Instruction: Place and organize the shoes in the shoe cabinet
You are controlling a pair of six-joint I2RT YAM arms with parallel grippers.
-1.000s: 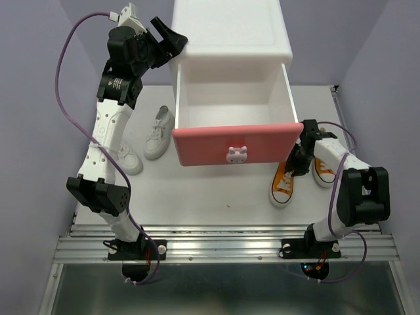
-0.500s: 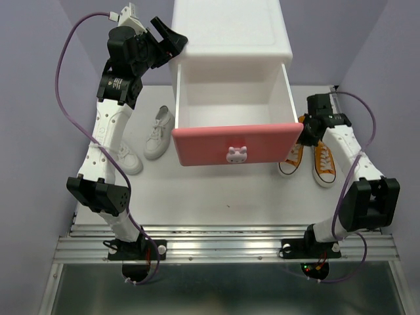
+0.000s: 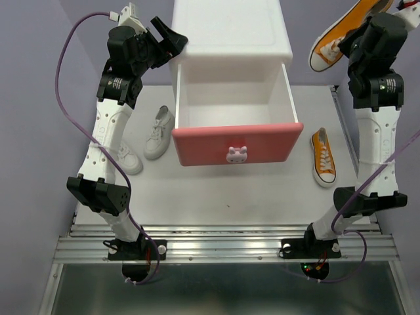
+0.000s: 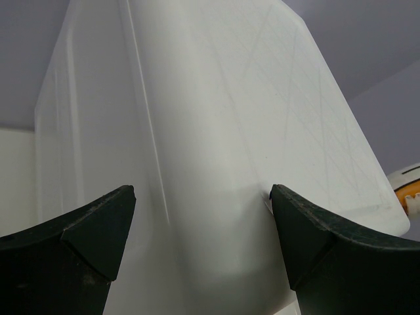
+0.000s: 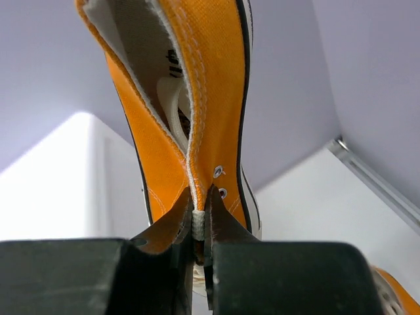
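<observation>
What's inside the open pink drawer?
The pink drawer looks empty: only its bare white floor shows. The strip right behind its pink front is hidden.

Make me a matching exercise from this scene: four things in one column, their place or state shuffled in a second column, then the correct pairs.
Column one:
1. right end effector
2. left end effector
3. dark pink drawer
4. white sneakers

Column two:
A. pulled out of the shoe cabinet
B. open, at the cabinet's upper left corner
C. on the table, left of the cabinet
D. shut on an orange sneaker, held up in the air

Pairs: 1-D, 2-B, 3-A, 4-C
</observation>
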